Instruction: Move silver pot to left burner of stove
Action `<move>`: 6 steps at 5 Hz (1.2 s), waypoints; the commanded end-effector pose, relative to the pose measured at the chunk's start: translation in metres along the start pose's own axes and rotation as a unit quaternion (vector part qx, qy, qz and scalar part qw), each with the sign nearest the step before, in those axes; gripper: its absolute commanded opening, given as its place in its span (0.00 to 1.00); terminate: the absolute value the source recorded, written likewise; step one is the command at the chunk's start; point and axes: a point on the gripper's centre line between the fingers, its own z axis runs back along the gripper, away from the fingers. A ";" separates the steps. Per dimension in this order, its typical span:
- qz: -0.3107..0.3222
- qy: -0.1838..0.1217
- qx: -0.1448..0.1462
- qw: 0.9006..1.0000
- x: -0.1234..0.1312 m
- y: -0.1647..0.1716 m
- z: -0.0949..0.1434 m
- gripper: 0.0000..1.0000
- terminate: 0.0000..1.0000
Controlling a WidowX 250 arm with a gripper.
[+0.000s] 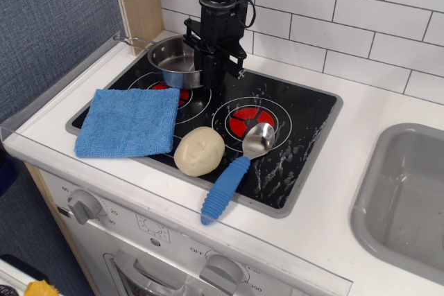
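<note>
The silver pot (171, 61) is held over the back part of the left burner (173, 93) of the stove (305, 112), its thin wire handle pointing left. I cannot tell whether its base touches the glass. My black gripper (208, 74) comes down from above and is shut on the pot's right rim. The left burner's red centre shows just in front of the pot, partly covered by a blue cloth.
A blue cloth (128, 121) lies on the stove's front left. A beige potato-like lump (198, 150) and a silver spoon with blue handle (236, 168) lie near the right burner (250, 121). A grey sink (409, 192) is at right. A wooden post (139, 1) stands at back left.
</note>
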 end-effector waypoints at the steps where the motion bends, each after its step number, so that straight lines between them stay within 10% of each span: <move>1: 0.000 -0.013 0.015 1.000 0.003 0.006 0.008 0.00 0.00; 3: -0.015 -0.048 0.037 0.998 0.010 -0.004 0.020 0.00 0.00; 4: -0.008 -0.046 0.042 0.998 0.009 -0.005 0.023 1.00 0.00; 6: 0.031 -0.085 0.072 0.993 -0.010 -0.005 0.065 1.00 0.00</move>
